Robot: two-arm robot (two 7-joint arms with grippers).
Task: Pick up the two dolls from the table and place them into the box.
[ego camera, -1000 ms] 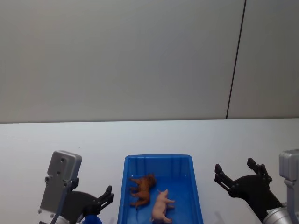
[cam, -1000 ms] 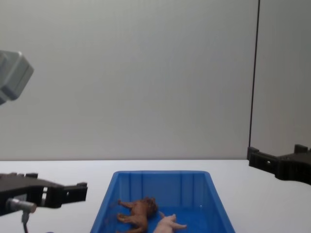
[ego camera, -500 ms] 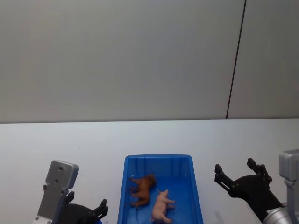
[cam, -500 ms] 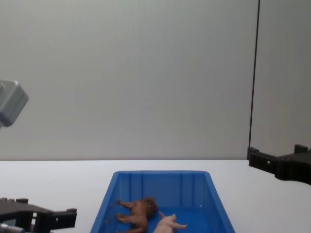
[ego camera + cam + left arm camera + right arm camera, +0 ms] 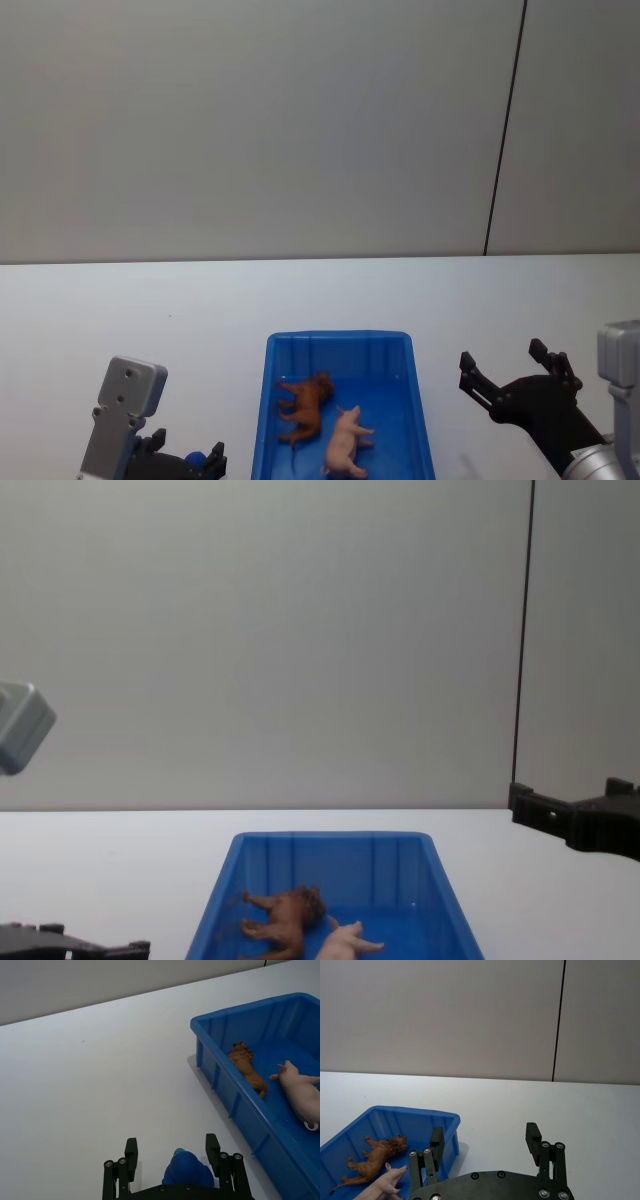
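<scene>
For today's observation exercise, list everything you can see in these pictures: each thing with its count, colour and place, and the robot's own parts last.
box: one, bright blue, on the table between the two grippers.
brown doll: one, reddish-brown, lying in the box on the robot's left side.
pink doll: one, pale pink, lying in the box beside the brown one, nearer the robot.
table: one, white, under everything.
wall: one, grey, behind the table, with a dark vertical seam on the right.
left gripper: one, black, open, low over the table left of the box.
right gripper: one, black, open, right of the box.
</scene>
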